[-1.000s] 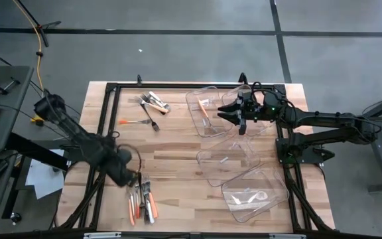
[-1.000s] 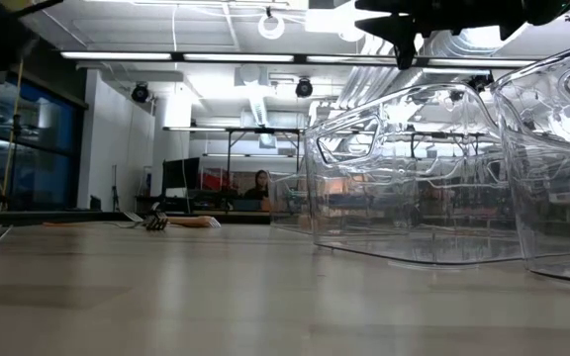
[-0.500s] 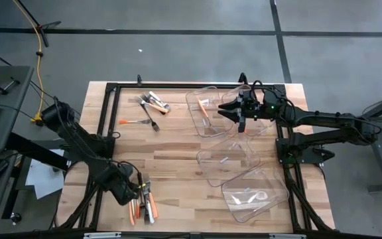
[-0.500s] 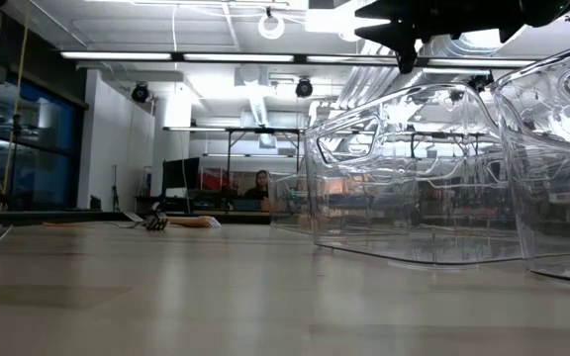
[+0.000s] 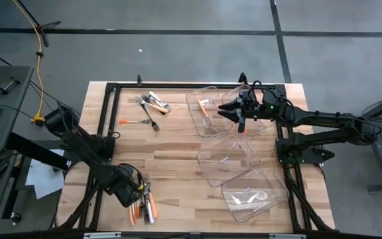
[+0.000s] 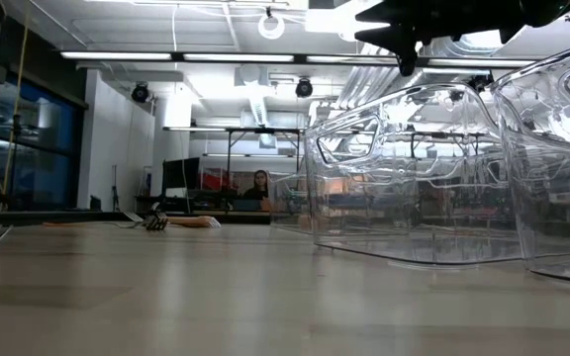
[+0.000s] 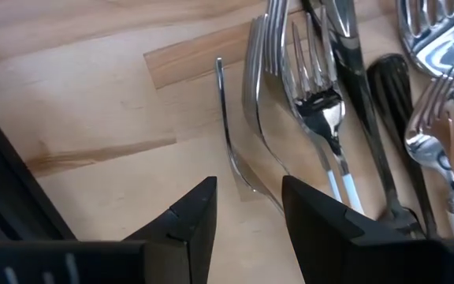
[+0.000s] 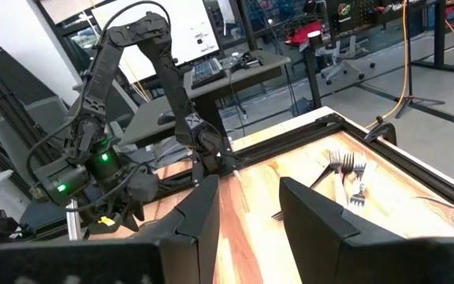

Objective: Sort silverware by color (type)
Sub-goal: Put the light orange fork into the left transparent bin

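Left gripper (image 7: 247,207) low over the cutlery pile

Its jaws stand slightly apart, empty, just short of a plain fork (image 7: 239,150) in the pile (image 5: 143,199) at lower left; right gripper (image 5: 236,111), part open and empty, hangs over the bins (image 5: 207,109) upper right.

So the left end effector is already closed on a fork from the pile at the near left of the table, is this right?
Not quite. The left end effector is at that pile, but its fingers are open and hold nothing; a silver fork only lies on the wood ahead of them. The left wrist view shows this.
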### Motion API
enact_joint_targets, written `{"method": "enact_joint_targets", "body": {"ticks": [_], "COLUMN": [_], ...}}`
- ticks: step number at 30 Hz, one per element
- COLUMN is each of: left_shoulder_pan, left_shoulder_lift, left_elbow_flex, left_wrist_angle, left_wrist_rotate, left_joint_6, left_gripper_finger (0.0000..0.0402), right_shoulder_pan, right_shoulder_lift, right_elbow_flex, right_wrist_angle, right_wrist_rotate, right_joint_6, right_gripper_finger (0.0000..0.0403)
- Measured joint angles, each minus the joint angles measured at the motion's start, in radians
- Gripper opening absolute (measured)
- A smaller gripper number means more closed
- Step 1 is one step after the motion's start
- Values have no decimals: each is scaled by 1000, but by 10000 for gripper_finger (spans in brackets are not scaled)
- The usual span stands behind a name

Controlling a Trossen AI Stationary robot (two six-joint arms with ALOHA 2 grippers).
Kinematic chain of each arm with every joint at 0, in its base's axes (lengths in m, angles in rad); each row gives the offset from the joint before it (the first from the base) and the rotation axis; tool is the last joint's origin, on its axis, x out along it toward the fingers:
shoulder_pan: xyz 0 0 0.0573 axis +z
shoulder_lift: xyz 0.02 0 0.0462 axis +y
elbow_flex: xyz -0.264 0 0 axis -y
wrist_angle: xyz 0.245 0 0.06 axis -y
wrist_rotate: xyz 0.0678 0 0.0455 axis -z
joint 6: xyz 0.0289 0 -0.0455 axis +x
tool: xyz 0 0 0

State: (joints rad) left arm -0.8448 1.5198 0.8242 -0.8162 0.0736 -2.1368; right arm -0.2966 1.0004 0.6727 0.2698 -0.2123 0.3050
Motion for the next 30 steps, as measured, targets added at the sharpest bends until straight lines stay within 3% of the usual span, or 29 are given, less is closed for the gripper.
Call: {"method": "enact_joint_targets", "body": {"ticks": [24,30], "left_shoulder_pan": [0,0], "left_shoulder_lift": [91,93], "left_elbow_flex": [-1,-1], "left_wrist_angle": [6,3], "left_wrist_rotate": [3,0], "left_joint_6": [-7,0], "left_gripper_finger": [131,89], "right_shoulder_pan": [0,0], "right_shoulder_lift": [0,0], "right_elbow_flex": [0,0], "right_wrist_angle": [-4,-6], "right_wrist_rotate": [1,1], "right_joint_6": [0,0], "right_gripper_finger": [119,119]}}
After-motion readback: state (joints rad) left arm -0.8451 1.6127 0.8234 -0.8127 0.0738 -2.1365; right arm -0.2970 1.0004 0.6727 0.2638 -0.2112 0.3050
